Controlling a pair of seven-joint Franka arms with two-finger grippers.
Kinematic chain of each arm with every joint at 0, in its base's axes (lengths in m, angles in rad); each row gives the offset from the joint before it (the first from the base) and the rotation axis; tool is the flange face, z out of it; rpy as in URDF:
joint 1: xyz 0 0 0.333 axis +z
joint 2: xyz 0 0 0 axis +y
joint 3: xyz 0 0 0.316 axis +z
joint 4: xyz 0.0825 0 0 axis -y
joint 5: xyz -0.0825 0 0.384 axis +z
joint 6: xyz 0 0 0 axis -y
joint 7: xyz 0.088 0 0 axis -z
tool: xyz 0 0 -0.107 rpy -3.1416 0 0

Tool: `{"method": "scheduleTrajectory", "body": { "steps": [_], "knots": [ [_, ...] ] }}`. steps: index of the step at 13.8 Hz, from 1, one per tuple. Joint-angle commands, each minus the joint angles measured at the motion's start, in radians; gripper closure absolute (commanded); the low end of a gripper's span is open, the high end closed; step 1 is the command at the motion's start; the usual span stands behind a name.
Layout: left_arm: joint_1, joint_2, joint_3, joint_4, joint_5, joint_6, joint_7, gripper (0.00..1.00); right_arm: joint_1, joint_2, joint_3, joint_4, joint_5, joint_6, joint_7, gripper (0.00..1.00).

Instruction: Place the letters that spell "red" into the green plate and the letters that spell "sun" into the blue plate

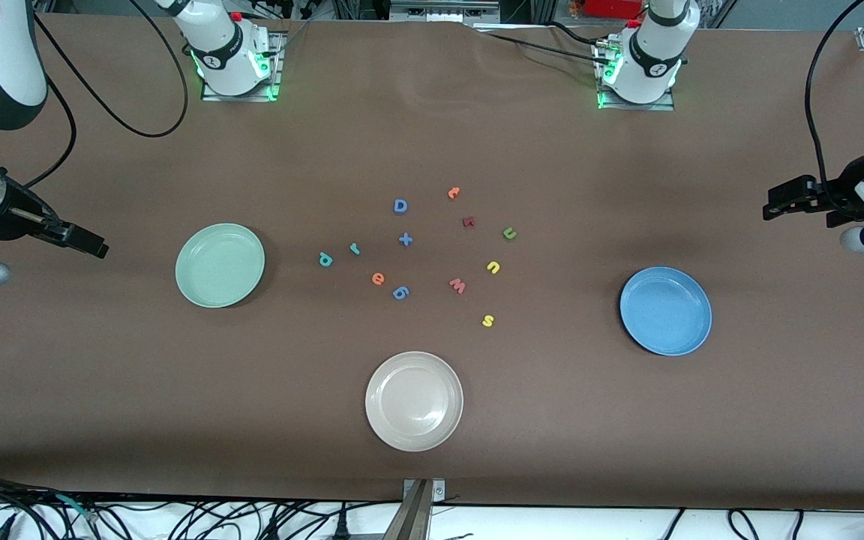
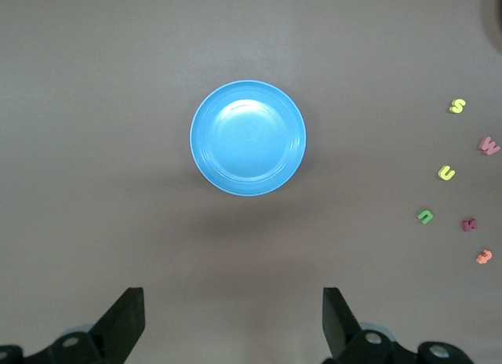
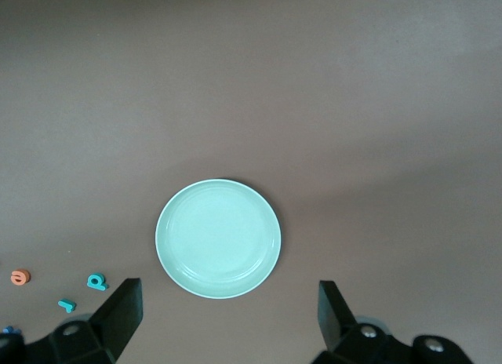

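- Both grippers hang released and hold nothing: the right gripper (image 1: 94, 246) is up over the table edge at its own end, just outside the green plate (image 1: 220, 265); the left gripper (image 1: 777, 206) is up at the other end, near the blue plate (image 1: 665, 310).
- Between the two plates lie the loose letters, and both plates are bare.
- "Red" letters sit on the green-plate side: teal d (image 1: 325, 259), teal r (image 1: 355, 248), orange e (image 1: 378, 279).
- "Sun" letters sit toward the blue plate: yellow s (image 1: 487, 320), yellow u (image 1: 493, 267), green n (image 1: 509, 233).
- Decoys lie among them: blue D (image 1: 400, 205), dark red m (image 1: 468, 221), reddish w (image 1: 457, 285); a white plate (image 1: 414, 400) sits nearest the camera.
- Likely first step: each arm picks its closest letter, pinching across the thin foam from straight above, checking colour so no decoy gets taken.
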Motion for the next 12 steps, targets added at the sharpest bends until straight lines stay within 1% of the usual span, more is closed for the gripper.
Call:
{"method": "scheduleTrajectory", "body": {
  "steps": [1, 10, 12],
  "knots": [
    [-0.004, 0.012, 0.008, 0.026, -0.026, -0.001, 0.024, 0.00, -0.008, -0.009, 0.007, -0.009, 0.013, -0.006, 0.009, 0.01],
    [-0.003, 0.018, 0.008, 0.029, -0.026, 0.001, 0.025, 0.00, -0.005, -0.009, 0.011, -0.027, 0.013, -0.006, 0.011, 0.01],
    [-0.003, 0.024, 0.008, 0.030, -0.036, 0.021, 0.025, 0.00, -0.005, -0.009, 0.011, -0.027, 0.013, -0.006, 0.011, 0.01]
  ]
}}
